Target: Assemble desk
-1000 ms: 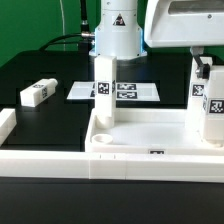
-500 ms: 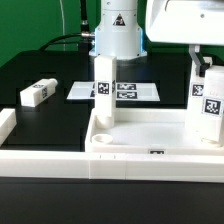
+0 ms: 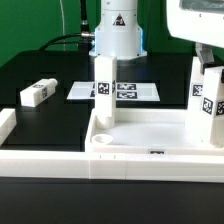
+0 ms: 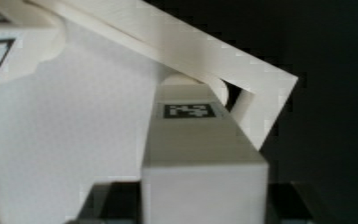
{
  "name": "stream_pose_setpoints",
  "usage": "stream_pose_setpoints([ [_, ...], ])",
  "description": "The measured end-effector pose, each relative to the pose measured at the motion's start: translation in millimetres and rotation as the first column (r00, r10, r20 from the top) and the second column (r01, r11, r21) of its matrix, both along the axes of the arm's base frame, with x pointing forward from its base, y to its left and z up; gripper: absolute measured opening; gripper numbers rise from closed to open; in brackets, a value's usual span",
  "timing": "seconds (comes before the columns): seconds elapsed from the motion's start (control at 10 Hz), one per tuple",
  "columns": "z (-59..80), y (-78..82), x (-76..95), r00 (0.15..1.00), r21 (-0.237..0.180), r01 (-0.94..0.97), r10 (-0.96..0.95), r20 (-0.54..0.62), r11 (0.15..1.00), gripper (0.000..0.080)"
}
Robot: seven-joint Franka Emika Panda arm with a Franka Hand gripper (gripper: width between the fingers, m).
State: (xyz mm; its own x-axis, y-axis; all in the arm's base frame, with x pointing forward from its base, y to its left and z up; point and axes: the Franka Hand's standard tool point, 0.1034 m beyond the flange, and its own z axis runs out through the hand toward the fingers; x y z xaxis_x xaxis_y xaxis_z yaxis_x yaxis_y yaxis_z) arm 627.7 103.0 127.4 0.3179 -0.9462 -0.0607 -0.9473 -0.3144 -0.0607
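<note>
White plastic rimmed desk top [image 3: 140, 128], square tagged leg [image 3: 103, 90] upright in corner, jaws partly open

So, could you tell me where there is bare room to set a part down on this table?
Bare black table lies between the loose leg, the marker board and the border rail. The floor of the desk top is open between the standing leg and the second leg, which is crowded under the gripper.
</note>
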Motion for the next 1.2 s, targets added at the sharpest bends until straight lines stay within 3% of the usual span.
stream_pose_setpoints([
  [0.3, 0.0, 1.7, 0.4, 0.985, 0.008, 0.171, -0.171, -0.014, 0.985, 0.0290],
  [0.5, -0.1, 1.7, 0.5, 0.986, 0.008, 0.167, -0.167, -0.013, 0.986, 0.0290],
  [0.6, 0.0, 2.0, 0.7, 0.990, 0.007, 0.141, -0.141, -0.009, 0.990, 0.0470],
  [0.7, 0.2, 3.7, 1.5, 0.990, 0.008, 0.139, -0.139, -0.003, 0.990, 0.0591],
  [1.2, -0.2, 3.1, 1.6, 0.973, -0.018, -0.230, 0.230, 0.025, 0.973, 0.0647],
])
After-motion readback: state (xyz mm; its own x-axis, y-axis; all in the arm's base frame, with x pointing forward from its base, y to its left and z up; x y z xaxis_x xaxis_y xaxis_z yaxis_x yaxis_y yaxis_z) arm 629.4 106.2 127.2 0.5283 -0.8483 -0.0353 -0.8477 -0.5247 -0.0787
